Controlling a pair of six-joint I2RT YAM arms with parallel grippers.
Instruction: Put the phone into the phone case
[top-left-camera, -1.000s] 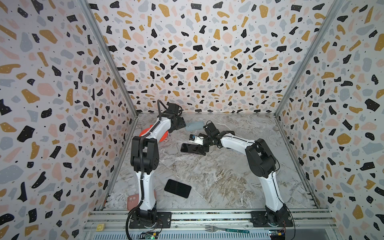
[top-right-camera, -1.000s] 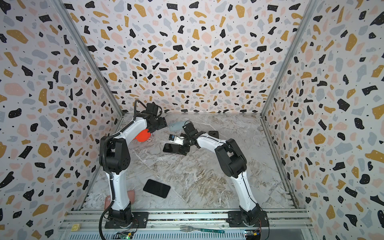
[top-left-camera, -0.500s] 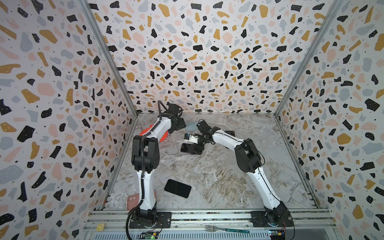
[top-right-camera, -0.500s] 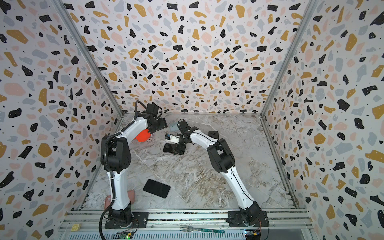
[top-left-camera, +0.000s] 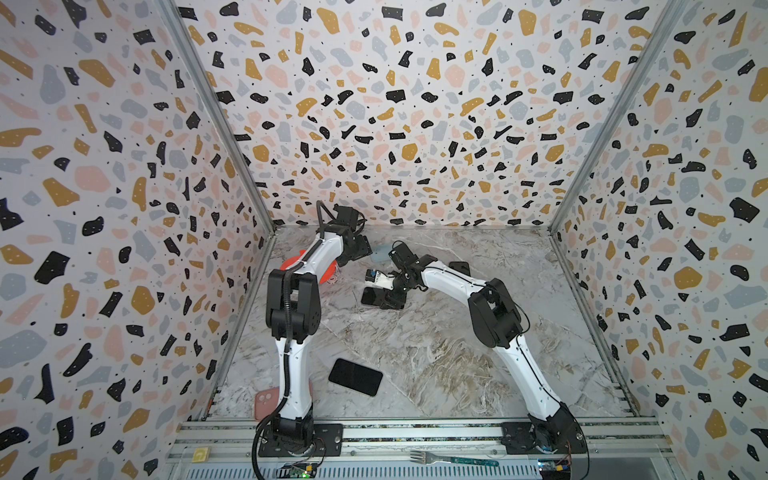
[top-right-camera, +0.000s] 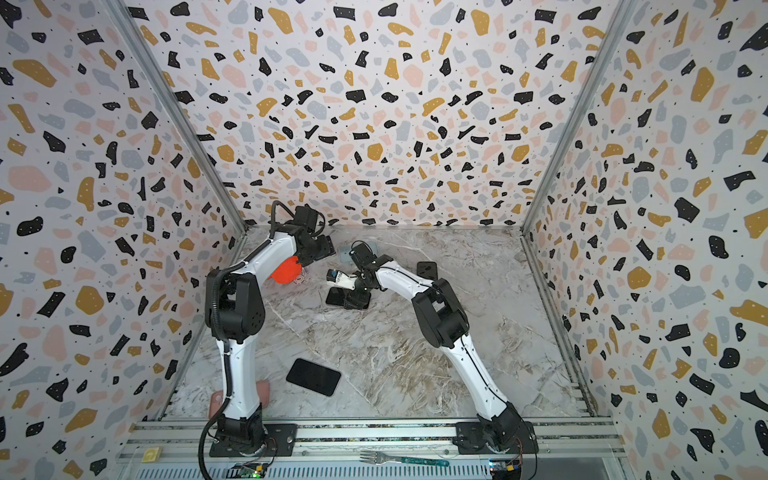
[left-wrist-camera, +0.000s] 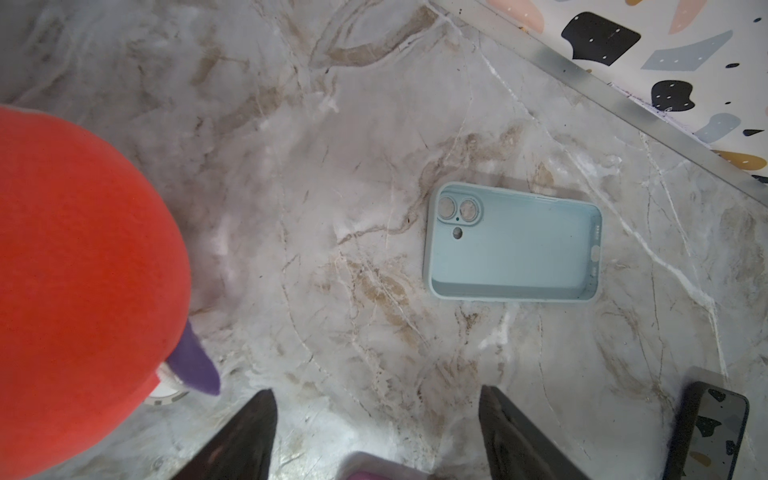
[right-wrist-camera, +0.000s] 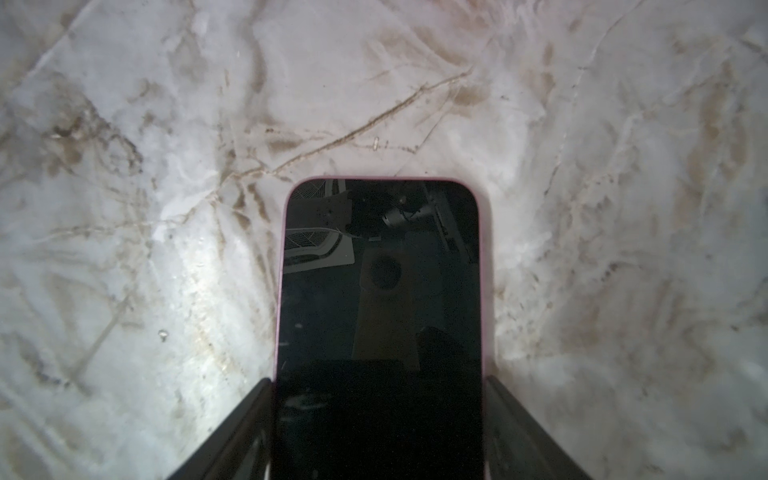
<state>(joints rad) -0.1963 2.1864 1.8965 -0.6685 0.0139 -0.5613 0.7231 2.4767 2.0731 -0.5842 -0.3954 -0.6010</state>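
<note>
A dark-screened phone (right-wrist-camera: 380, 270) with a pink rim lies flat on the marble table, near the middle back in both top views (top-left-camera: 371, 296) (top-right-camera: 335, 297). My right gripper (right-wrist-camera: 377, 378) (top-left-camera: 392, 296) is shut on the phone, one finger against each long side. The phone case (left-wrist-camera: 513, 245) is light blue and lies hollow side up near the back wall; only part of it shows in a top view (top-left-camera: 380, 253). To its left my left gripper (left-wrist-camera: 376, 390) (top-left-camera: 360, 248) hangs open with nothing between its fingers.
A red-orange soft thing (left-wrist-camera: 83, 270) (top-left-camera: 328, 270) sits under the left arm. A second black phone (top-left-camera: 355, 376) lies near the front, a pink case (top-left-camera: 263, 404) at the front left, a small black item (top-left-camera: 459, 267) beyond the right arm, and a fork (top-left-camera: 453, 459) on the front rail.
The right gripper's jaws have narrowed onto the phone's long sides, and the right arm's elbow has shifted. The left arm has stayed in place.
</note>
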